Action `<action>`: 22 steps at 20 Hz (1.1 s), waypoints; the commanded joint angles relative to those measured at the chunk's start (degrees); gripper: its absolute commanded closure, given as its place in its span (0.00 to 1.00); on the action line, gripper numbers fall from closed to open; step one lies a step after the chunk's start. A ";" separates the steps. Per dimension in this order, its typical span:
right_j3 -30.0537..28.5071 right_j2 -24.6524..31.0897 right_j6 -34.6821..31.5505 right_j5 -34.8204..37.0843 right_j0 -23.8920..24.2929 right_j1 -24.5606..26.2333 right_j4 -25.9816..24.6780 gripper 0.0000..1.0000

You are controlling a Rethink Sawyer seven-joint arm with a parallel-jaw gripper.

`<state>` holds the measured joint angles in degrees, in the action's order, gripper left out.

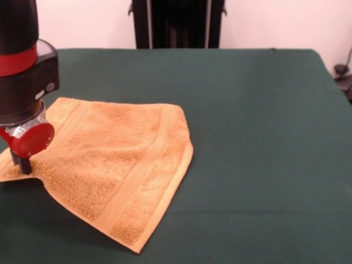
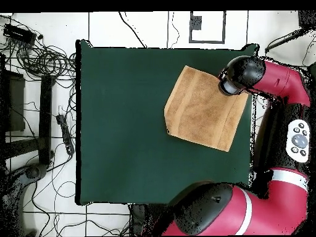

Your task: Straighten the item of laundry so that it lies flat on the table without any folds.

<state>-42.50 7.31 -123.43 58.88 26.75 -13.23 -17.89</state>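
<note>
Towel point(image 1: 113, 165): claw point(image 1: 23, 165) on its corner, grip state unclear; your risk, dragging bunches it toward the table point(image 1: 264, 137) edge

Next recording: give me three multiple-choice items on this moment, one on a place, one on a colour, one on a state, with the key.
1. Where is the gripper in the front view?
A. at the towel's left edge
B. over bare table on the right
C. above the towel's middle

2. What colour is the table?
A. white
B. dark green
C. red

3. How does the towel lie?
A. rolled up
B. hanging off the table
C. spread out but skewed, one edge puckered

Key: 1 A, its tip meets the towel's left edge. 2 B, green cloth all round. 3 C, corners askew, dent beside the gripper.
</note>
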 commanded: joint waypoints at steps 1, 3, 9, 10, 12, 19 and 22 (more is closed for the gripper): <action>-7.13 4.93 13.66 0.61 0.03 0.23 -0.18 1.00; -6.15 5.38 15.05 -1.17 0.42 0.69 -0.85 1.00; -7.85 4.13 18.31 -0.95 2.57 -0.37 -2.45 1.00; -9.17 3.38 17.90 -1.36 2.94 -0.89 -2.81 1.00; -12.21 2.20 16.62 -2.49 3.67 -1.89 -3.23 1.00; -24.15 -0.34 7.83 -5.81 6.02 -5.41 -2.65 1.00; -30.33 -2.05 0.54 -6.65 6.31 -7.14 -1.28 1.00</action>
<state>-54.63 6.55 -123.42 56.10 33.58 -18.10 -17.96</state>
